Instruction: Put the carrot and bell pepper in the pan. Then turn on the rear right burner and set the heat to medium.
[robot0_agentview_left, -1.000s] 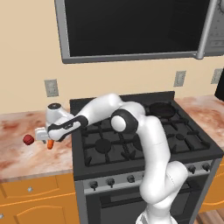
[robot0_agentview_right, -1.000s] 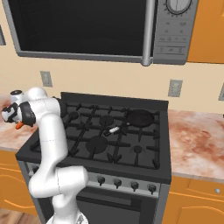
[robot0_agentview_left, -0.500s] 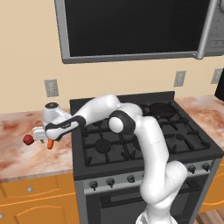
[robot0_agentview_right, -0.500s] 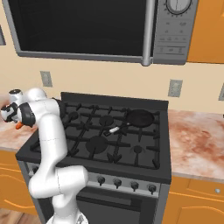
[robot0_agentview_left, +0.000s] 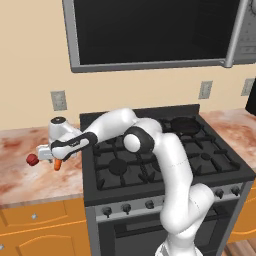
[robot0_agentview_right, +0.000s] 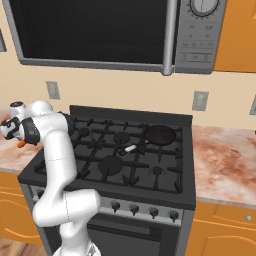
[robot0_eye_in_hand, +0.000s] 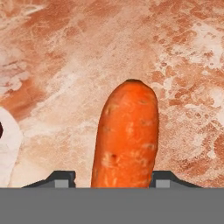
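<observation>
- My jaws (robot0_eye_in_hand: 125, 179) are down over the marbled desk (robot0_agentview_left: 20, 175) left of the stove (robot0_agentview_left: 165, 160), open around the carrot (robot0_eye_in_hand: 125, 135); in the hand view a dark finger tip (robot0_eye_in_hand: 61, 178) sits on each side of it, with a clear gap on the left
- Carrot shows as a short orange stub under my hand in the left base view (robot0_agentview_left: 57, 164), on the desk
- Bell pepper (robot0_agentview_left: 32, 159) lies on the desk just left of my hand, near the carrot
- Pan (robot0_agentview_right: 160, 135) rests on the stove's back right, pale handle pointing toward the front left
- Rear right burner (robot0_agentview_left: 184, 125) sits beneath the pan
</observation>
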